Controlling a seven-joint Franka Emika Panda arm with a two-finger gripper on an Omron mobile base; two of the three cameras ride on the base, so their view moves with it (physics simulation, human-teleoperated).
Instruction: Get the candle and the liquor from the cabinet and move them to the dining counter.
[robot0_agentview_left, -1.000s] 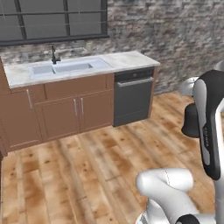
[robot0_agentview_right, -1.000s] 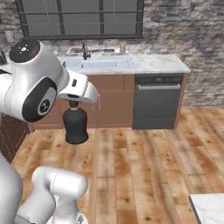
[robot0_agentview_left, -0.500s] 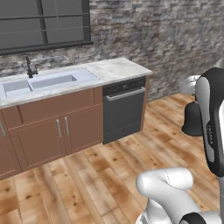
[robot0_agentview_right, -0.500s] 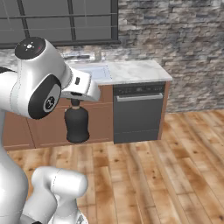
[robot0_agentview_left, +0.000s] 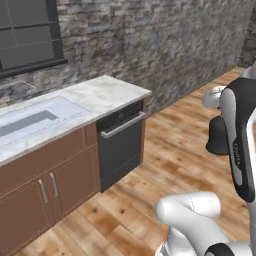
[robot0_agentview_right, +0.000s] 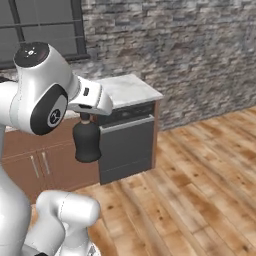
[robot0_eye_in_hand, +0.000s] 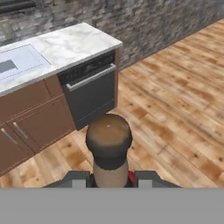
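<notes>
The whole scene has slid left since a second ago, so the base has turned; gripper (robot0_agentview_right: 86, 116) still clamps the liquor (robot0_agentview_right: 87, 143) by its neck at centre-left; no legible writing.

A grey stone wall (robot0_agentview_left: 165, 45) runs behind a marble worktop (robot0_agentview_left: 100, 95) with a sunken sink (robot0_agentview_left: 35, 120). Below sit brown cabinets (robot0_agentview_left: 45, 185) with bar handles and a black dishwasher (robot0_agentview_left: 120, 145). A dark-framed window (robot0_agentview_left: 27, 35) stands above the sink. The floor (robot0_agentview_right: 200, 175) is warm wood planks.
</notes>
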